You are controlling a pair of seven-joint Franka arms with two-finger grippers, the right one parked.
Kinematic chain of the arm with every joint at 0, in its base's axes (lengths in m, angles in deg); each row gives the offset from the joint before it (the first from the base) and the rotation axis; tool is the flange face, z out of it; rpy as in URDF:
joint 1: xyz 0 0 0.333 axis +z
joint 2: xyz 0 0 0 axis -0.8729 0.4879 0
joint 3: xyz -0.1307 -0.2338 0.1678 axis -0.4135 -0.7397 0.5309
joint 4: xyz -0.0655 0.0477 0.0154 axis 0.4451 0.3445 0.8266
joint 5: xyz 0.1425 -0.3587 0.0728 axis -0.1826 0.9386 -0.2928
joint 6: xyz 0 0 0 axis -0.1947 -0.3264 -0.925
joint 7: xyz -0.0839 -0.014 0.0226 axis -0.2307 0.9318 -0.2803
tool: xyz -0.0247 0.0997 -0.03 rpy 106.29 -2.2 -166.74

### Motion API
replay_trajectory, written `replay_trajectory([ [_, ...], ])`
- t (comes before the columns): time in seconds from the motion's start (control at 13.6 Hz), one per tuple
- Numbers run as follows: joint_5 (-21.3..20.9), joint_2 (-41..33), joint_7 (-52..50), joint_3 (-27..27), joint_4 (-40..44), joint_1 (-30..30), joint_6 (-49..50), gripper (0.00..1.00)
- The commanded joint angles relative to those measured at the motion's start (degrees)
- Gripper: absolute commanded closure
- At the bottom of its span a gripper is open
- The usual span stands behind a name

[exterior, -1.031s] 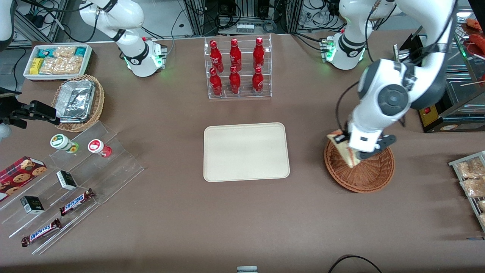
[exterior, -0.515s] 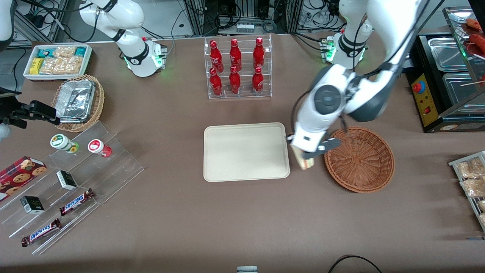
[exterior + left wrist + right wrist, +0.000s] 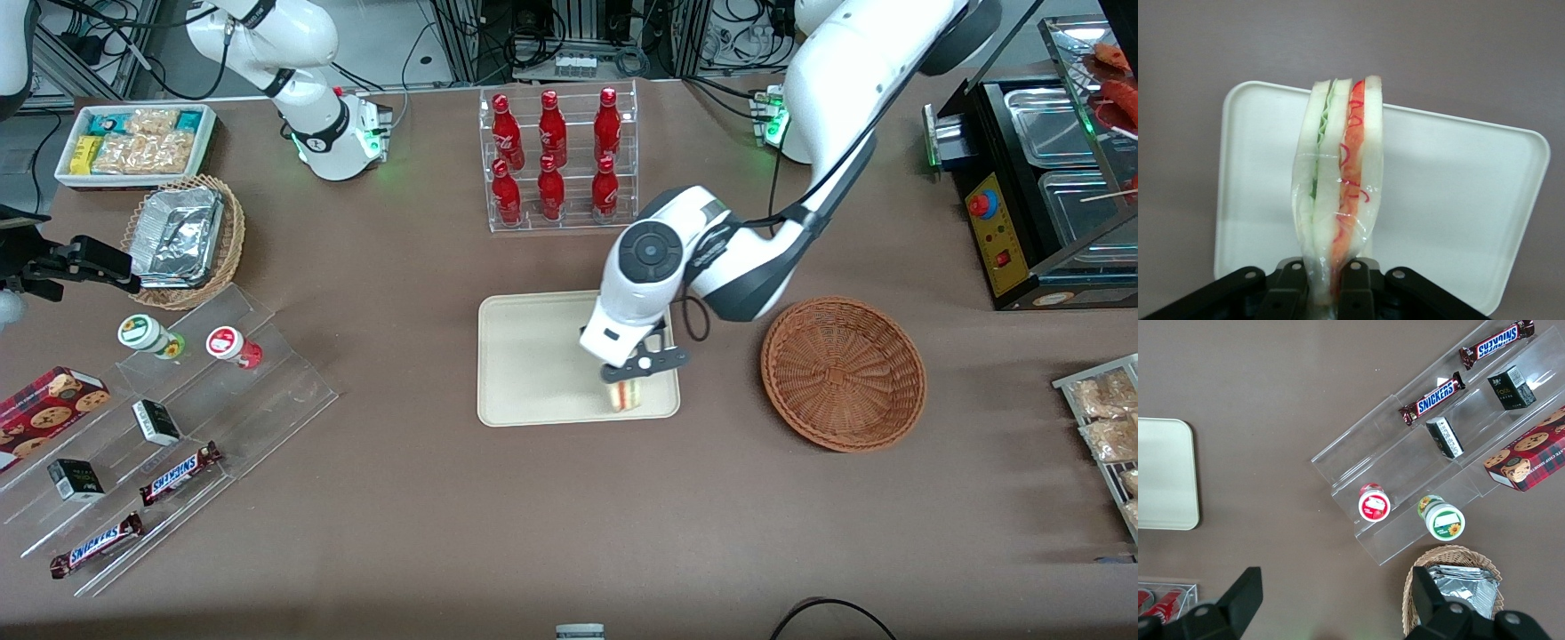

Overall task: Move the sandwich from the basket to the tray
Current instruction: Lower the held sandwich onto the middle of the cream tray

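We hold the sandwich (image 3: 1338,193) clamped in the end effector (image 3: 633,371) over the tray (image 3: 533,356), lower center of frame, ready for lowering.

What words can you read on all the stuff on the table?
"SNICKERS": on the two candy bars on the clear stepped stand.
Red bottles in the clear rack: white script, too small to read.
Cookie box, small dark boxes, two round jars, snack packets: print too small to read.
No writing on the sandwich, which the gripper holds over the tray, nor on the basket.
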Motion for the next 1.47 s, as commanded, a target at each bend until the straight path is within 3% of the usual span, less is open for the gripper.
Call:
replay_trajectory([
  [0.0, -2.56, 5.47, 1.17, 0.01, 7.34, -3.79, 1.37, 1.0],
  [0.22, -3.0, 9.51, 6.01, 0.1, 12.51, -6.52, 6.28, 1.0],
  [0.37, -5.79, 11.54, 6.28, 0.19, 14.55, -8.19, 9.62, 1.0],
  [1.4, -6.25, 14.18, 1.44, 0.28, 13.94, -8.55, 10.78, 1.0],
])
